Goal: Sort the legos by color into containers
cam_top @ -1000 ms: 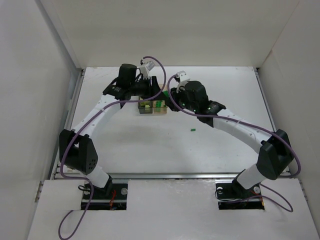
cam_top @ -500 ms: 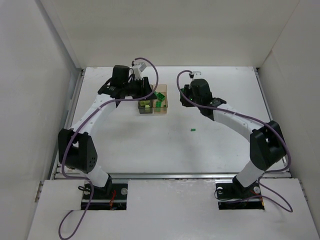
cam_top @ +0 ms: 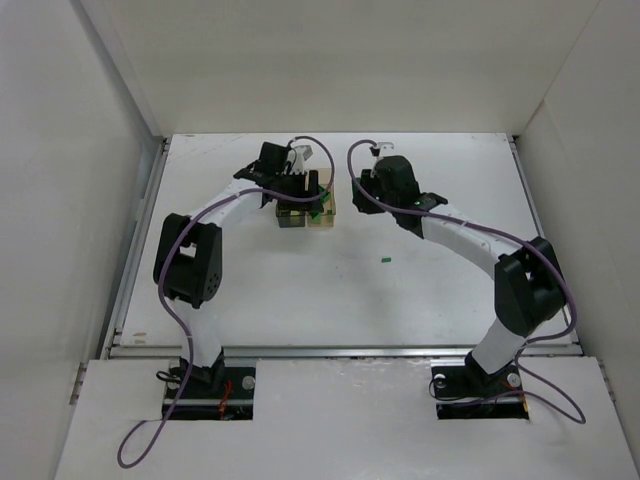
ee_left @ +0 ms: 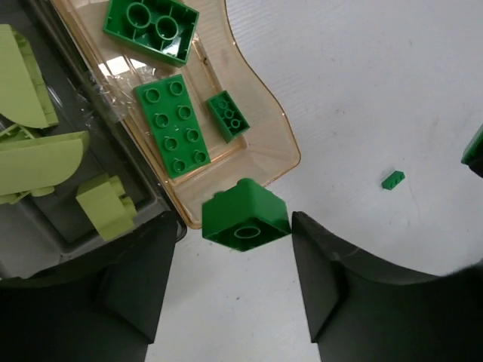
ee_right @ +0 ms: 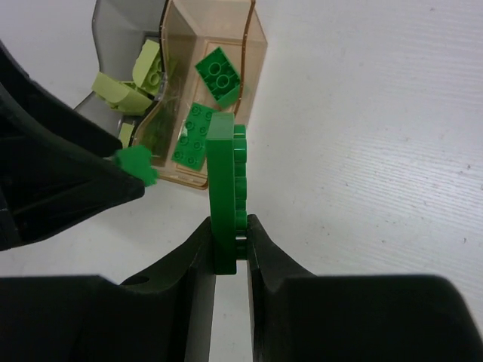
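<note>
The joined containers stand at the table's middle back. The amber box holds three bright green legos. The smoky grey box holds several pale yellow legos. My left gripper is open just off the amber box's corner, with a green brick loose between its fingertips. My right gripper is shut on a flat green plate held on edge, right of the boxes. A tiny green lego lies on the table.
The left gripper's fingers fill the left of the right wrist view, close to the held plate. White walls enclose the table on three sides. The tiny lego also shows in the left wrist view.
My left arm has swung inward and its gripper has moved down to the amber box's corner. My right gripper drew back right, then came slightly toward the boxes again.
</note>
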`<state>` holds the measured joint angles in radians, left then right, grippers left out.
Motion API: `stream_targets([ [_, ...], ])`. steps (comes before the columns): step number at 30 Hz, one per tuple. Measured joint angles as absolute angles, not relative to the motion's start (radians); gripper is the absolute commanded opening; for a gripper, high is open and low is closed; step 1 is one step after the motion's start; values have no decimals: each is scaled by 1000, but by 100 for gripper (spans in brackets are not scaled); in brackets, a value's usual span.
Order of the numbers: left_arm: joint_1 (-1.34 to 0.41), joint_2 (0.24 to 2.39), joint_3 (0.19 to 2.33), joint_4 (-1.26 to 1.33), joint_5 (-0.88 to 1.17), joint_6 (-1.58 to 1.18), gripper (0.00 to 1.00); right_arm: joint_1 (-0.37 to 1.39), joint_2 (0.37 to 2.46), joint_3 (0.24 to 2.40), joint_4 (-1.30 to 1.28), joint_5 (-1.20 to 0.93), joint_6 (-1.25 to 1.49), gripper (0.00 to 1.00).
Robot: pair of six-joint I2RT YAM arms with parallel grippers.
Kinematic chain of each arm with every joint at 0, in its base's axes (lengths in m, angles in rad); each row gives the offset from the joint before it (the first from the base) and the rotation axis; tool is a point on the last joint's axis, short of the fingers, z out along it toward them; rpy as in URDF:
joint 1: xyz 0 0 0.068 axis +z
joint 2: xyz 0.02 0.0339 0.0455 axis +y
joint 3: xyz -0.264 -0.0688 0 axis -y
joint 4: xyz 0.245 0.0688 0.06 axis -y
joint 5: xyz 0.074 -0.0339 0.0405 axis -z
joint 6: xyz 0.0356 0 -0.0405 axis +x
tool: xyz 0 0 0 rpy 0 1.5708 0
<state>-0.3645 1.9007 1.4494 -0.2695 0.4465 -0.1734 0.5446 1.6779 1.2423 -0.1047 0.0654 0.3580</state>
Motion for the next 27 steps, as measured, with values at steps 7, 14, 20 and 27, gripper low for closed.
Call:
stream_targets([
  [7,-366,1900,1488,-273,454,-160,78,550,1707,1282,-105,-12,336,0],
  [14,-369,1874,1495,-295,449,-156,78,577,1813,1403,-106,-46,347,0],
  [20,-363,1788,1496,-314,384,-137,77,587,1939,1534,-128,-64,368,1],
  [27,-307,1663,1493,-333,247,-104,77,591,2092,1689,-208,-101,395,100],
])
